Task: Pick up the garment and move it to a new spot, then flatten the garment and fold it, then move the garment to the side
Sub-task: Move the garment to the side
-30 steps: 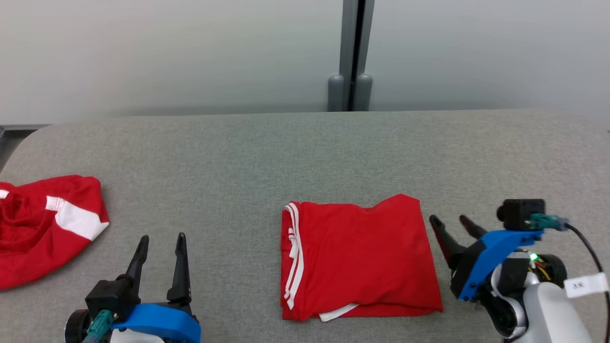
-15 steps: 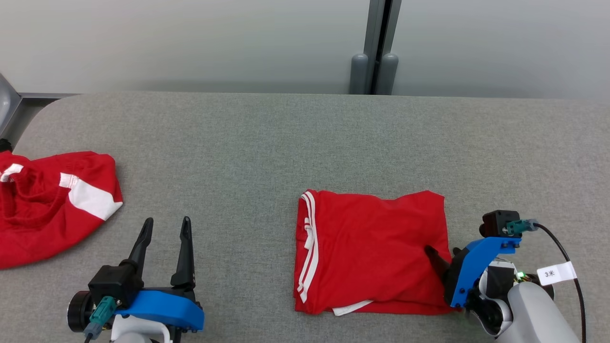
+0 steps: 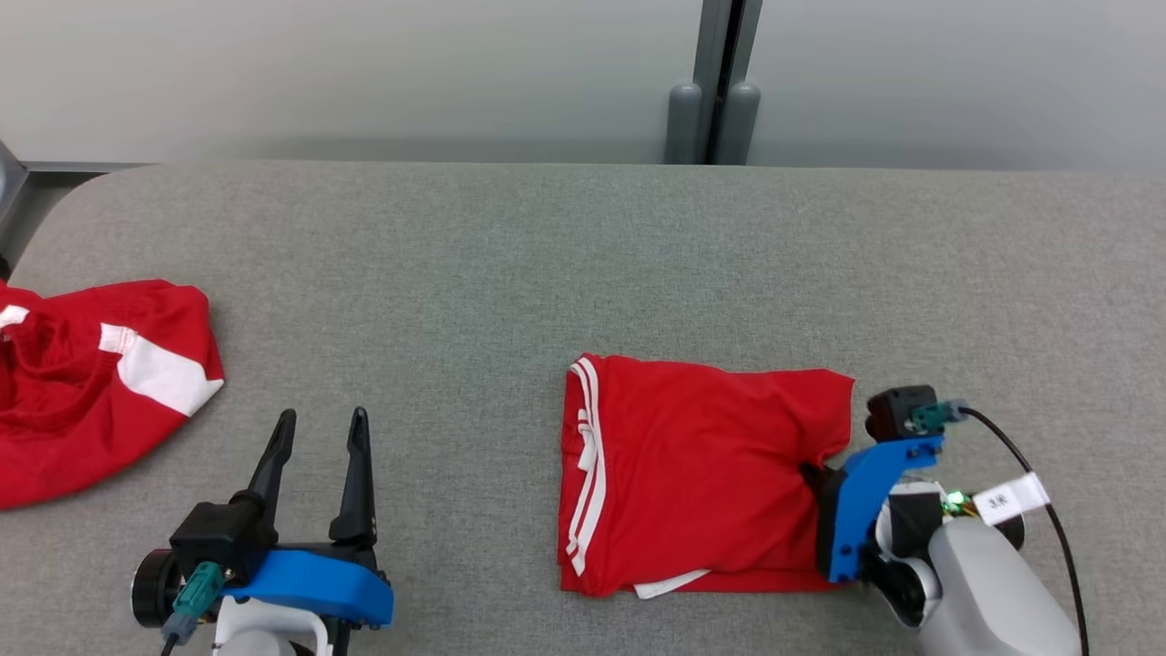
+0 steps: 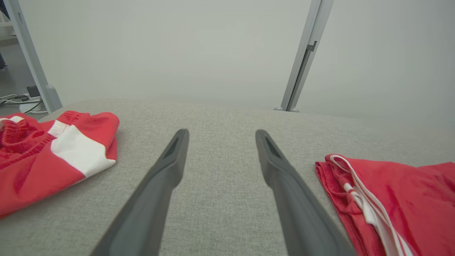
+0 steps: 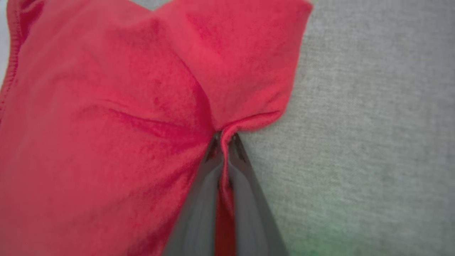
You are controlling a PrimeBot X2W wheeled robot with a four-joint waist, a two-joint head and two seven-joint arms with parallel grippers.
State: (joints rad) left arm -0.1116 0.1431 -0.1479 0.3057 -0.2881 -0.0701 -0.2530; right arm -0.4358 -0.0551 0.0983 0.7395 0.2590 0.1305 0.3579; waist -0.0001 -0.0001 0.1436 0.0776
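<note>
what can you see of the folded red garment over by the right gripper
The folded red garment is soft, knit-looking cloth, folded into a rough rectangle lying flat on the grey table, right of centre. Two white stripes run along its left edge, and a white strip peeks out at the near edge. Its right edge is bunched and creased where the right gripper is shut on a pinch of cloth. Nothing else touches it.
</note>
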